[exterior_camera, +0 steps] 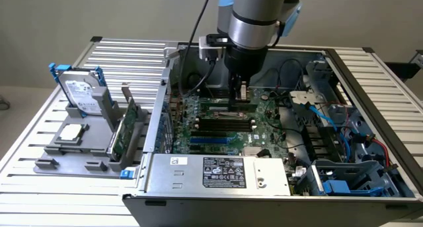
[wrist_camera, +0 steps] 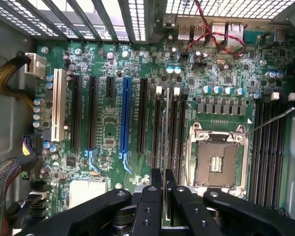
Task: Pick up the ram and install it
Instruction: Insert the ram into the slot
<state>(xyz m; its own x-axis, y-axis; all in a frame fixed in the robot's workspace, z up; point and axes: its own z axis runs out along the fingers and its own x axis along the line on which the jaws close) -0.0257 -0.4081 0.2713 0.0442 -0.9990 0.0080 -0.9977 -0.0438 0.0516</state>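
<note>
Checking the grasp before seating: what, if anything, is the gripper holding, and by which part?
The ram, seen edge-on, is pinched between the fingers by its top edge, above the motherboard's memory slots.

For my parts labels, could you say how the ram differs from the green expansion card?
The ram is clamped in the gripper over the motherboard; the expansion card stands in the grey holder. The ram looks smaller than the expansion card. Both stand on edge.
</note>
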